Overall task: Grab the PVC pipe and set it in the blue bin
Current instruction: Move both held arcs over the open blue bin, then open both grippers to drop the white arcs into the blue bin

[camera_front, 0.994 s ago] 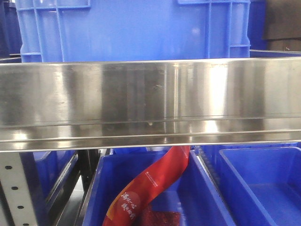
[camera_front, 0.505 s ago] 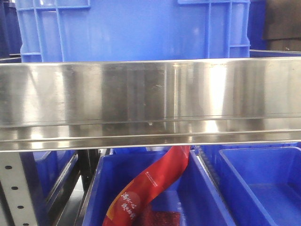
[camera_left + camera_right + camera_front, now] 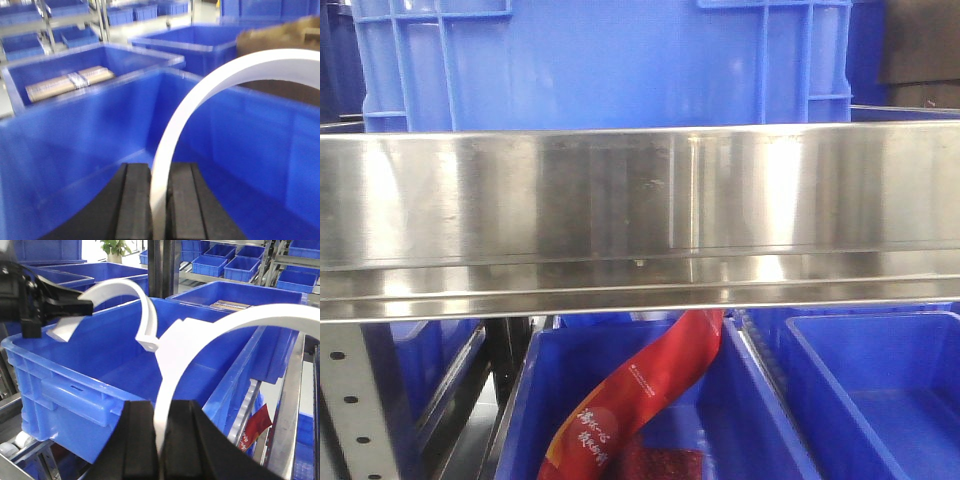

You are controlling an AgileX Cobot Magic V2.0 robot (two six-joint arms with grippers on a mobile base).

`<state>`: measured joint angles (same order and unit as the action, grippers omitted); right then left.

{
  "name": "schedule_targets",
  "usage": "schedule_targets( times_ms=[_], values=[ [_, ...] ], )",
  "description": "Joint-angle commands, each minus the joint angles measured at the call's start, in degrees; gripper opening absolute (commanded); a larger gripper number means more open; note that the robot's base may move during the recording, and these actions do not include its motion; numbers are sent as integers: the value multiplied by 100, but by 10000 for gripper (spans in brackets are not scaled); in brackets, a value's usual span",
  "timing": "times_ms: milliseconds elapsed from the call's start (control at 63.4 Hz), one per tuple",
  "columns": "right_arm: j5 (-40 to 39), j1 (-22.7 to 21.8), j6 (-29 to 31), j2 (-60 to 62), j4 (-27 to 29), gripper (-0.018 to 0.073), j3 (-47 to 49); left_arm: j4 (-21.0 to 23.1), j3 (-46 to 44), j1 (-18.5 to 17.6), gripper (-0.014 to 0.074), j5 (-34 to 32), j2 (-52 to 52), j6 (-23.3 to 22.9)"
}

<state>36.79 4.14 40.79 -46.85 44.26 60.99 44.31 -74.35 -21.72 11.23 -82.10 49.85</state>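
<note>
— Well, are both grips closed?
— Yes. The left gripper [image 3: 161,172] pinches a curved white PVC pipe [image 3: 210,85]. The right gripper [image 3: 162,410] clamps a second PVC pipe [image 3: 240,322]. The frame cuts off both lower ends.
— Anything in the way?
— A steel shelf rail [image 3: 640,210] blocks the front view, with 1 red packet [image 3: 650,385] below it. The left wrist view is blurred.
— And the pipes?
— Each arcs up from its pads over the blue bin [image 3: 65,370].
</note>
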Motion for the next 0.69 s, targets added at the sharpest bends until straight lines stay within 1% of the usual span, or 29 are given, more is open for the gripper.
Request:
schedule_targets(
  times_ms=[0, 79, 126, 158, 189, 268, 379, 426, 489, 600, 679],
  values=[
    [-80, -2, 65, -2, 41, -169, 44, 28, -69, -37, -19, -111, 0, 8],
    [-80, -2, 65, -2, 41, -169, 44, 28, -69, -37, 101, -159, 0, 8],
    [-105, -2, 66, -2, 41, -169, 44, 28, -69, -37, 195, -161, 0, 8],
    [-117, -2, 66, -2, 41, -169, 44, 28, -69, -37, 236, -173, 0, 8],
    [-143, -2, 66, -2, 41, -169, 44, 28, -69, -37, 256, -173, 0, 8],
    [-184, -2, 66, -2, 41, -169, 44, 49, -69, -37, 253, -149, 0, 8],
    [-298, -2, 66, -41, 41, -169, 44, 305, -81, -37, 236, 121, 52, 8],
    [-366, -2, 66, -100, 52, -169, 52, 306, -81, -70, 231, 214, 88, 8],
    [-383, -2, 66, -215, 52, -169, 64, 262, -81, -187, 230, 241, 144, 8],
    [-393, 12, 91, -485, 140, -169, 152, 8, -81, -502, 203, 186, 300, 8],
    [-445, 113, 199, -641, 140, -169, 256, -19, -81, -655, 184, 186, 373, 8]
  ],
)
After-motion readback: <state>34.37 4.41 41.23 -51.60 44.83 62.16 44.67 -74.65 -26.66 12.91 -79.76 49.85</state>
